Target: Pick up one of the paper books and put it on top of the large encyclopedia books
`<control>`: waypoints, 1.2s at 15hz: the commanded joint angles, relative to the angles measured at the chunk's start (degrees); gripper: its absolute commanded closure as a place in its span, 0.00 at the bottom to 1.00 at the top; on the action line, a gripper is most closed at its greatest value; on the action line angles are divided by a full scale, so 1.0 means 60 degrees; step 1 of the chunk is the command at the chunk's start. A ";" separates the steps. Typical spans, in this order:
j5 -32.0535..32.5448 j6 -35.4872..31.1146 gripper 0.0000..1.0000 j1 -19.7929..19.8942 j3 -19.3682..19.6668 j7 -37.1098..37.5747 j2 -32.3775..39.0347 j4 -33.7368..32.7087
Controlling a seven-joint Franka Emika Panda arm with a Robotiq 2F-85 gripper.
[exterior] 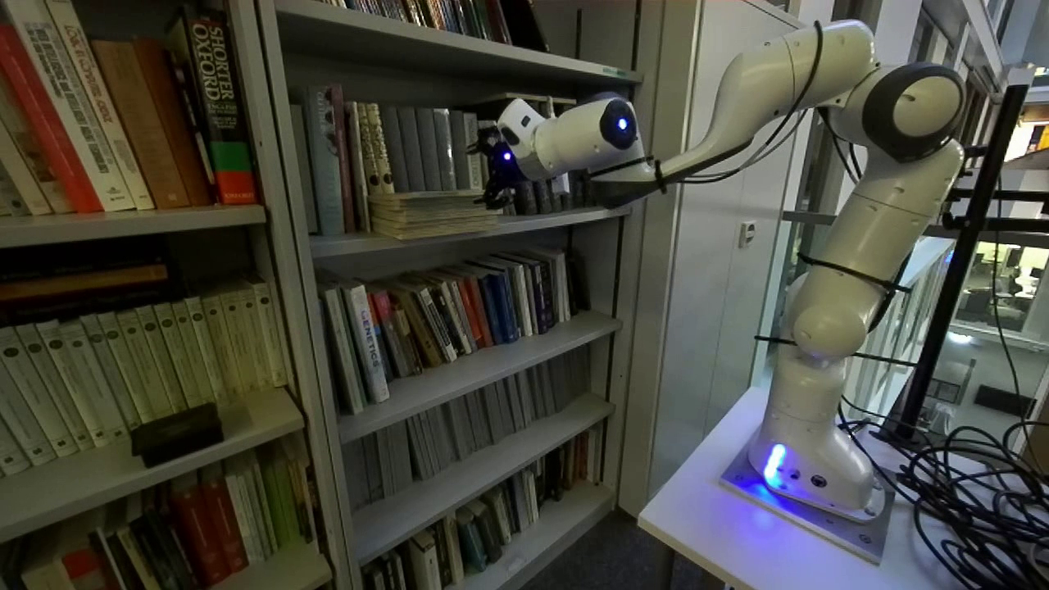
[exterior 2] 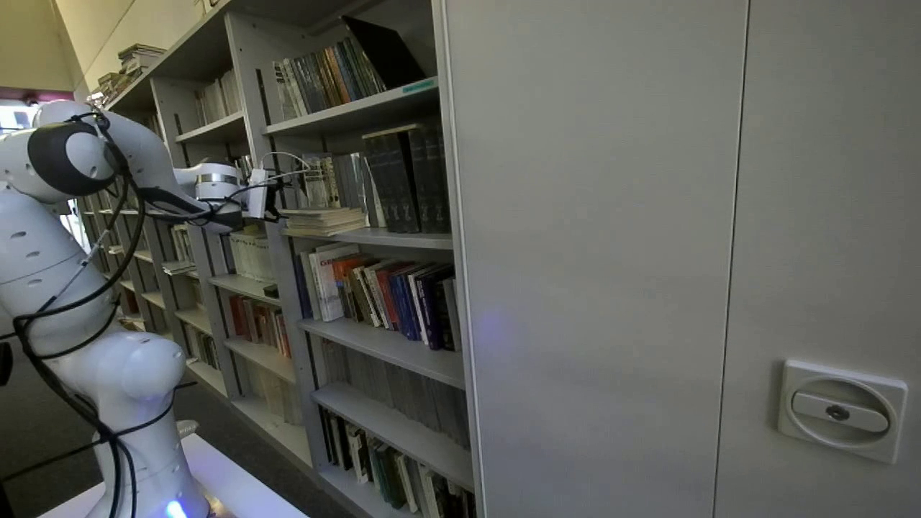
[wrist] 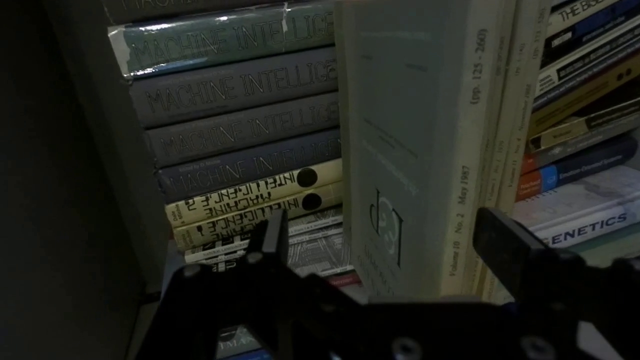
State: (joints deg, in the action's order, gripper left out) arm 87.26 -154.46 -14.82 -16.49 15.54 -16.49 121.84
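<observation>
My gripper: spread, holding nothing. Paper books: stacked flat on the shelf, exact distance hard to judge. Risk: reaching in low could shove them askew.

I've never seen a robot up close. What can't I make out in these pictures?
Paper books, wrist view: their lower end in the picture is hidden behind the claw.
Machine Intelligence spines, wrist view: title endings hidden by the paper books.
Large dark books, in an exterior view: spine lettering too dark and small to read.
Top-shelf books, in an exterior view: cut off by the upper edge.
</observation>
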 commanded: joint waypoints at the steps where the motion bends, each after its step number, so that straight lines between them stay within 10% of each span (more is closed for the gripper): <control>1: 0.0582 -0.0104 0.00 0.0117 0.0016 0.0451 0.0273 -0.0443; 18: 0.0843 -0.0063 0.00 0.0107 0.0191 0.0461 0.0538 -0.0457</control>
State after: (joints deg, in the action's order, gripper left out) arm 89.51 -154.46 -14.81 -15.59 16.65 -13.87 120.69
